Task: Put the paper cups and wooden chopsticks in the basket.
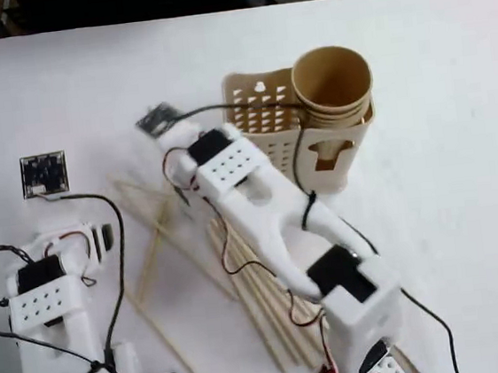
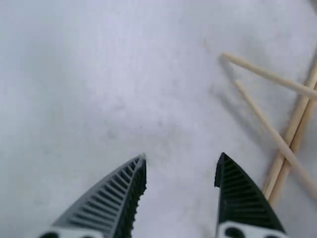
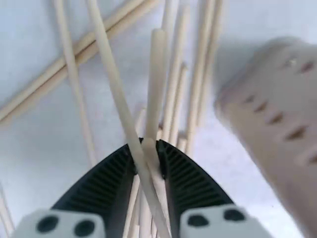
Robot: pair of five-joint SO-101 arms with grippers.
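right arm (image 1: 270, 220) low by basket (image 1: 264, 118), jaws pinching chopsticks (image 3: 157, 74) | left arm (image 1: 47, 297) (folded), jaws apart

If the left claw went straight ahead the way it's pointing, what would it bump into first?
Most likely the bare table. The left gripper, fingers open, points down at it, and the wooden chopsticks lie off to the side of that line.
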